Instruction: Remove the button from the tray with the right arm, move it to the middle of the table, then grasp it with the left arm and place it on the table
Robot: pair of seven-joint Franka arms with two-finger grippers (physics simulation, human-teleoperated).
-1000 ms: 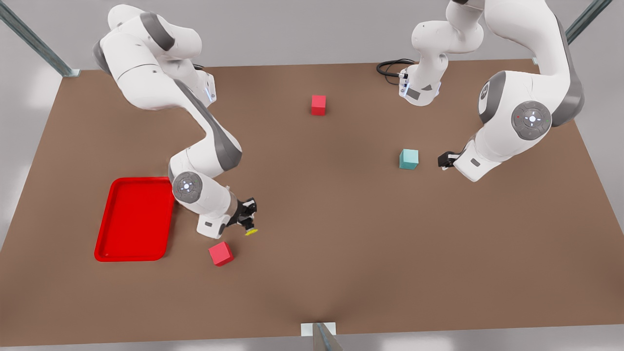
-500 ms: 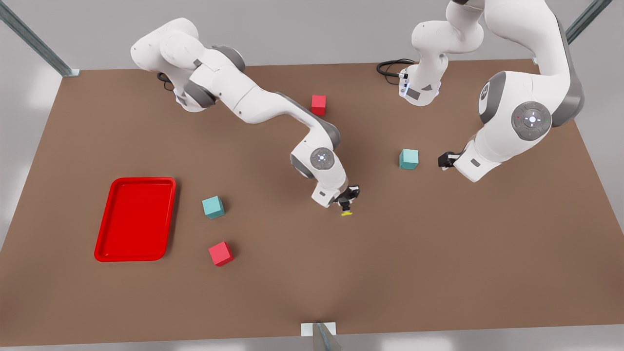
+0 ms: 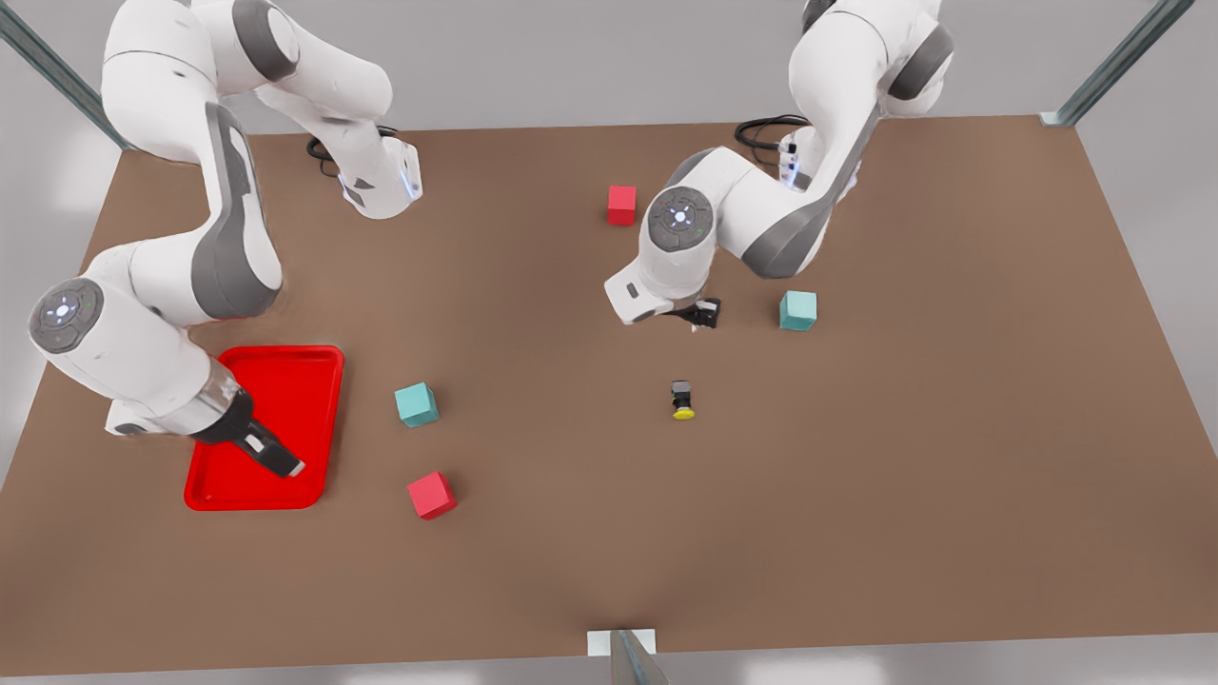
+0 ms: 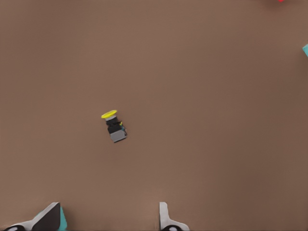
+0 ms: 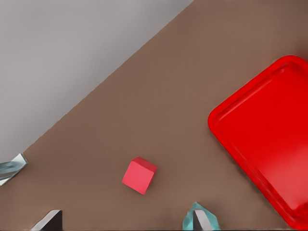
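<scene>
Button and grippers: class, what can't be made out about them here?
1. Button: front view, too small to read its body; one side lies against the table.
2. Left gripper: front view, largely hidden by its own wrist.
3. Right gripper: front view, its height over the tray cannot be judged.

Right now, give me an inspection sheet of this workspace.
Surface: brown table, flat.
Job's things: button lying on its side mid-table, ungripped; red tray holds nothing.
Clutter: two red cubes, two teal cubes.
Grippers: left gripper open, hanging beyond the button; right gripper open over the tray.
Cables: black loop at the far edge.
Surroundings: grey wall, metal struts.
</scene>
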